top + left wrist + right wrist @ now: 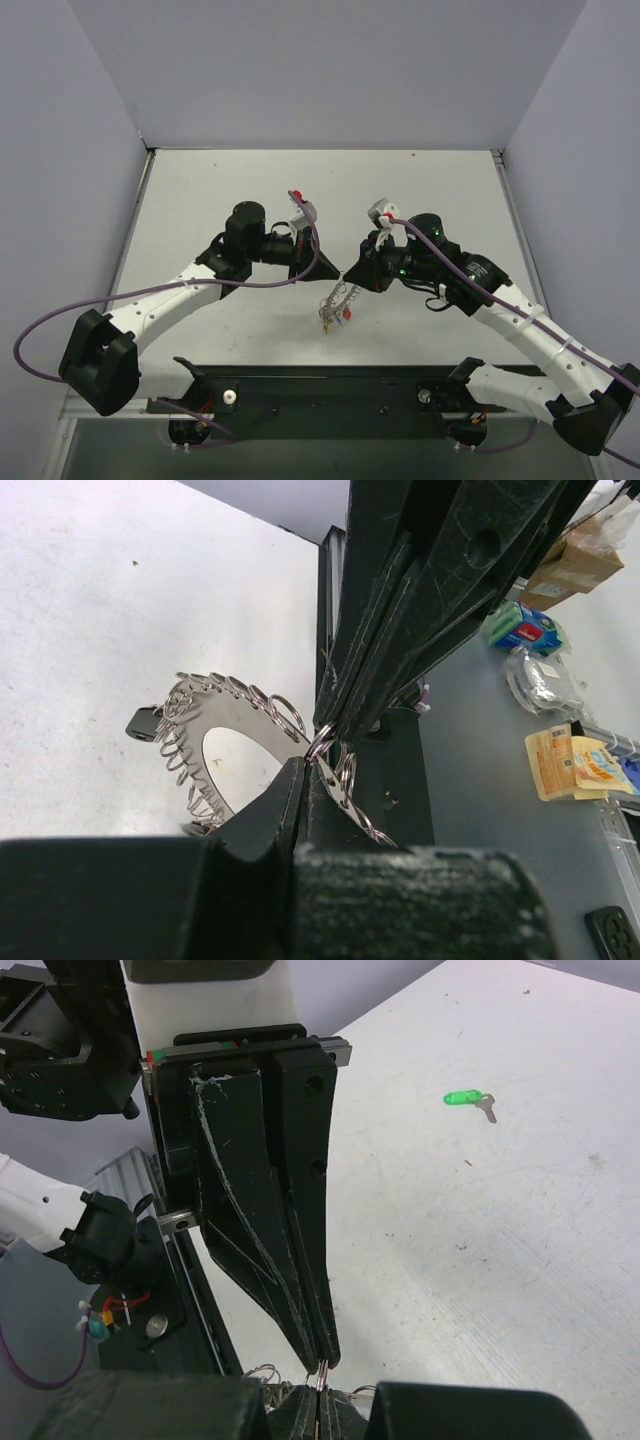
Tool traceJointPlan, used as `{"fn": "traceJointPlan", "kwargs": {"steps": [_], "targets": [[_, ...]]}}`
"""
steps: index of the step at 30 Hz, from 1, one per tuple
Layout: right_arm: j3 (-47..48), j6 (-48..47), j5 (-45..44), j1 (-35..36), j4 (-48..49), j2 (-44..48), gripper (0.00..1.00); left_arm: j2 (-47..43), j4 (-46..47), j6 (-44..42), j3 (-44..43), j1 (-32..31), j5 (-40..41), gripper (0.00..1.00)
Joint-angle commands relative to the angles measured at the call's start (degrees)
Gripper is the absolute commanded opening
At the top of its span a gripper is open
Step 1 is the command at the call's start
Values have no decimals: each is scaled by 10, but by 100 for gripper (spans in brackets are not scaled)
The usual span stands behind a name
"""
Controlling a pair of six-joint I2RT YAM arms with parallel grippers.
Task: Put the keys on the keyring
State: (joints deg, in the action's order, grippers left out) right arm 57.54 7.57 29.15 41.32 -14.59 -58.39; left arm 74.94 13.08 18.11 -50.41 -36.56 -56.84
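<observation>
The keyring (338, 298) hangs in the air between both grippers at mid-table, near the front. It is a silvery plate with small split rings around its rim (215, 715). Tiny keys, with red and blue showing, dangle from its lower end (344, 315). My left gripper (335, 272) (303, 765) is shut on the ring's rim. My right gripper (352, 275) (322, 1400) is shut on the same spot from the other side, tip to tip with the left one. A green key (462, 1098) lies loose on the white table.
The black base rail (330, 385) runs along the table's near edge under the keyring. Grey walls close in the table on three sides. Off the table, a blue box (525, 628) and yellow packets (575, 765) lie on a grey surface.
</observation>
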Motion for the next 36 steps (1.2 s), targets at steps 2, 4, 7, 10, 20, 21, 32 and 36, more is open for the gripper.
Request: {"fn": "traceJointPlan", "kwargs": {"steps": [2,4,7,10,20,21,32,36], "targets": [[0,11,-14,-12,56,14,0,-47,7,-17,-11,-4,5,0],[0,16,-16,-17,58,20,0,-66,-5,-26,-8,-4,26,0],[-1,20,-15,-21,62,28,0,-95,-10,-35,2,-4,59,0],[-1,24,-14,-24,66,29,0,-123,-10,-43,15,-3,88,0],[-3,32,-1,-27,76,24,0,-146,-5,-40,23,-4,99,0],[-2,32,-7,-27,75,25,6,-146,-3,-39,24,-4,99,0],[-1,11,-20,-30,85,72,68,-160,5,-34,24,-4,107,0],[-2,10,-17,-30,85,54,70,-156,-9,-40,30,-4,117,0]]}}
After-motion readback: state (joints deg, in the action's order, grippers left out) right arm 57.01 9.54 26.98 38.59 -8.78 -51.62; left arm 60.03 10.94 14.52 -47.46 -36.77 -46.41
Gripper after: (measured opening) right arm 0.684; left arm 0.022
